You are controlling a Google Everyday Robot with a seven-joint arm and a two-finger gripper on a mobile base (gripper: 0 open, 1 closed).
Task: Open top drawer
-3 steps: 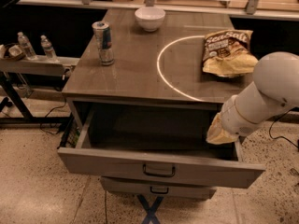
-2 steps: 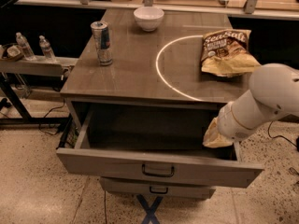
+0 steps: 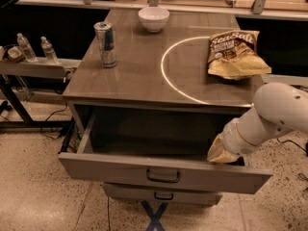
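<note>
Firstly, bench — grey wood-grain top, with a thin white arc marked on its right half.
Top drawer: under the front edge of the bench, standing well out, its deep grey box open to view. A small dark loop handle sits at the centre of its front.
Robot arm: white, reaching in from past the right edge and sloping down by the front right corner into the drawer.
Lower drawer: shorter front, beneath the top drawer, with a like handle.
Crisp bag: brown and yellow, lying near the right edge, partly over the arc.
Tool: tan-coloured end of the arm, down inside the right end of the top drawer, just behind its front panel — it is shut, but whether it has hold of anything cannot be told.
Bowl: white, at the middle of the far edge.
Can: upright, near the left edge.
Two water bottles: upright on a side shelf beyond the left edge.
</note>
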